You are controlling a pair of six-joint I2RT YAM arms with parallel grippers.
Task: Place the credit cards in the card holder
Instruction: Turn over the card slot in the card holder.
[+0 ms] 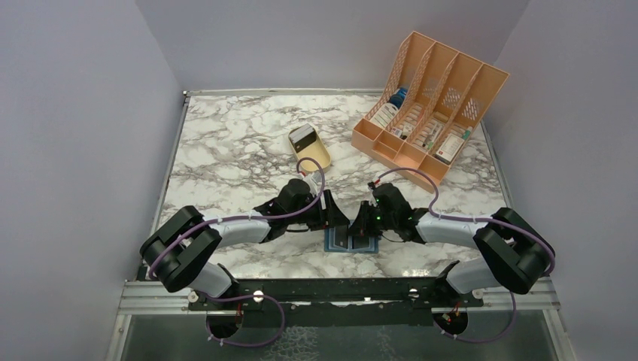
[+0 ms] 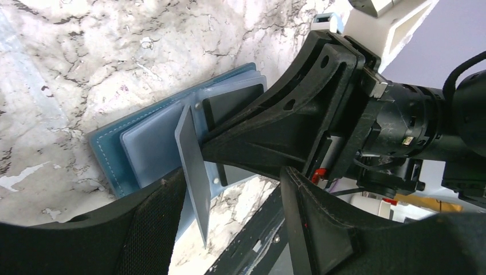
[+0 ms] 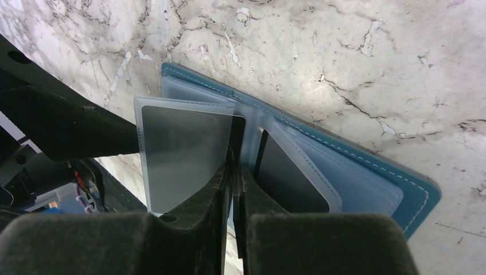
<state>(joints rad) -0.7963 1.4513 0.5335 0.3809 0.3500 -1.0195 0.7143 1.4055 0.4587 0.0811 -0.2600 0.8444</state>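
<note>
**Surface and room.** The table (image 1: 226,150) has a white marble top with grey veins. Plain grey walls (image 1: 75,113) close it on three sides. An orange rack (image 1: 429,105) stands at the far right. A tan tray (image 1: 320,156) lies near the centre, with a pale-faced card (image 1: 304,136) at its far end.

**Arms.** Both arms reach inward from their bases and meet over the near centre of the table. The left gripper (image 1: 340,226) and right gripper (image 1: 361,224) point at each other, tips just beside one another.
- Left: the fingers (image 2: 143,229) stand wide apart and grip nothing. They straddle the tip of the right gripper.
- Right: the fingers (image 3: 183,240) are pressed almost together at the fold. A thin dark edge runs between them; whether they grip it cannot be told.

**Holder.** The holder (image 3: 355,183) lies open and flat on the table under both grippers, close to the near edge. Its back is teal with pale stitching, and its pockets are translucent pale blue.
- One pocket leaf (image 3: 183,160) stands raised from the stack, next to the right fingers. A dark card shows through it.
- A second dark card (image 3: 292,177) sits in a pocket on the other side of the fold.
</note>
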